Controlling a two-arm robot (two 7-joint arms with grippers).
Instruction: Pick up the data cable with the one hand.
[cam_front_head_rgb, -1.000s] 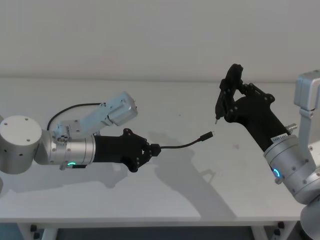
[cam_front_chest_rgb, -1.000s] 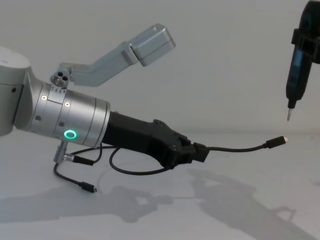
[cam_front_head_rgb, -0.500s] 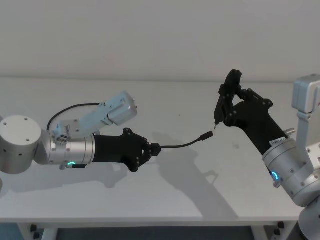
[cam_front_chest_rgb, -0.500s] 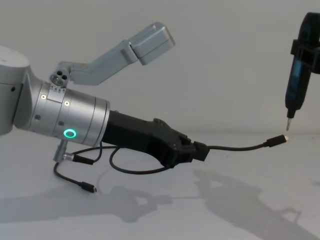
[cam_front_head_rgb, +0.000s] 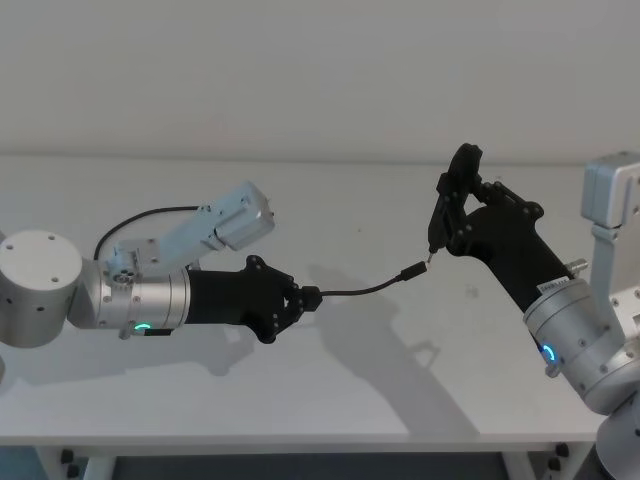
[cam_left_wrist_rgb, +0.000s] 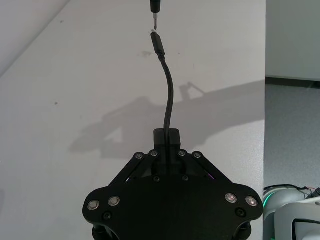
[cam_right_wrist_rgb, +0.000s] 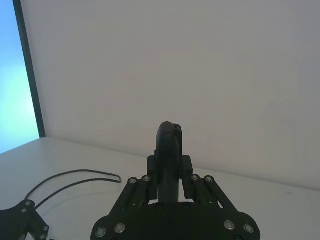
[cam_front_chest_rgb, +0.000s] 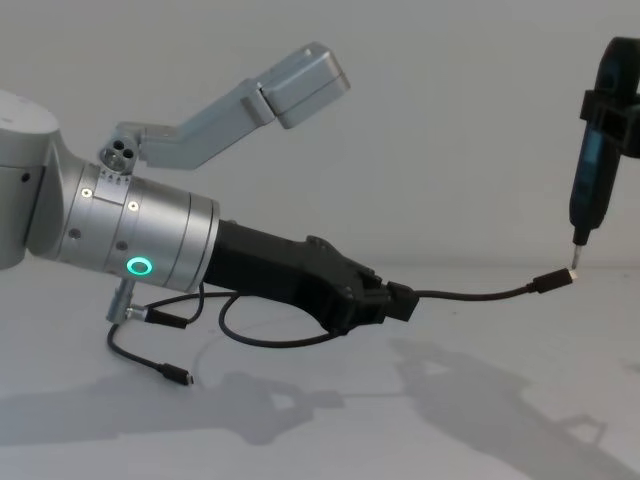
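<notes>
My left gripper (cam_front_head_rgb: 300, 297) (cam_front_chest_rgb: 388, 303) (cam_left_wrist_rgb: 166, 149) is shut on the black cord of the data cable (cam_front_head_rgb: 365, 289) (cam_front_chest_rgb: 470, 296), held above the white table. The cable's free end arcs out toward the right and ends in a small plug (cam_front_head_rgb: 412, 271) (cam_front_chest_rgb: 553, 281) (cam_left_wrist_rgb: 157, 42). The rest of the cable loops on the table under my left arm (cam_front_chest_rgb: 260, 338) (cam_right_wrist_rgb: 75, 175). My right gripper (cam_front_head_rgb: 458, 205) (cam_right_wrist_rgb: 169, 186) is shut on a slim dark tool (cam_front_chest_rgb: 590, 190) (cam_right_wrist_rgb: 169, 145). Its thin pin tip (cam_front_chest_rgb: 575, 258) (cam_left_wrist_rgb: 155, 19) hangs just over the plug; I cannot tell whether they touch.
The white table (cam_front_head_rgb: 350, 390) runs to a plain wall behind, and its front edge lies near the bottom of the head view. A grey link of my left arm (cam_front_head_rgb: 225, 225) (cam_front_chest_rgb: 250, 105) juts up above the wrist.
My right gripper has come down and slightly left, bringing the tool's pin tip from well above the cable's free plug to just over it. My left gripper and the cable have stayed put.
</notes>
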